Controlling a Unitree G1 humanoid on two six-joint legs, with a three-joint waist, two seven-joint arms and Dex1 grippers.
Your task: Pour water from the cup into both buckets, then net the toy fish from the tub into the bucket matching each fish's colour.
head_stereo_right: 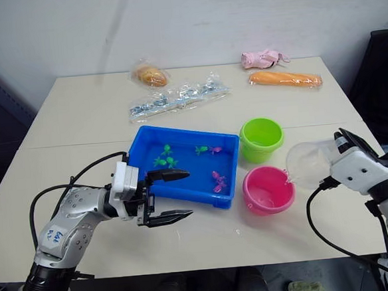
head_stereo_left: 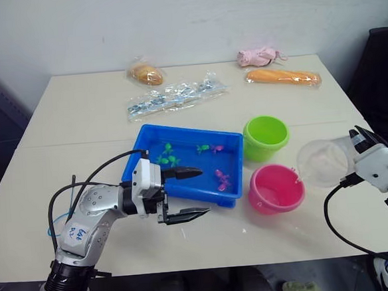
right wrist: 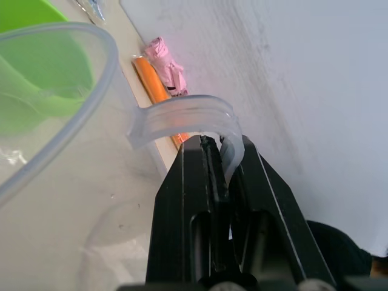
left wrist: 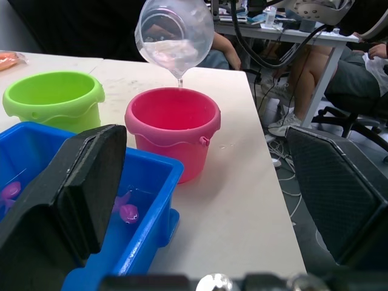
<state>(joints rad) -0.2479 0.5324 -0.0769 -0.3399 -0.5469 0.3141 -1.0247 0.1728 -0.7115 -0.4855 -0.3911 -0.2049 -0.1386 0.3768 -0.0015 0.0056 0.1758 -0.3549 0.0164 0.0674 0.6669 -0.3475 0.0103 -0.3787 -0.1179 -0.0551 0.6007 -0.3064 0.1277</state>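
- The cup (head_stereo_left: 323,162) is held tilted by its handle, pinched tight in the right gripper (right wrist: 221,160), lip over the pink bucket (head_stereo_left: 275,188), at the right of the table (head_stereo_left: 78,113).
- From the left: the left gripper (head_stereo_left: 192,193) is spread wide and empty beside the tub (head_stereo_left: 182,161); the green bucket (head_stereo_left: 266,137) sits behind the pink one.
- The tilt is best kept gentle, the stream centred.
- The table's right edge is near; open room lies behind the tub.

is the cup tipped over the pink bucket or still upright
Tipped. The cup leans mouth-down above the pink bucket, a thin stream falling from its lip, its handle pinched in the right gripper.
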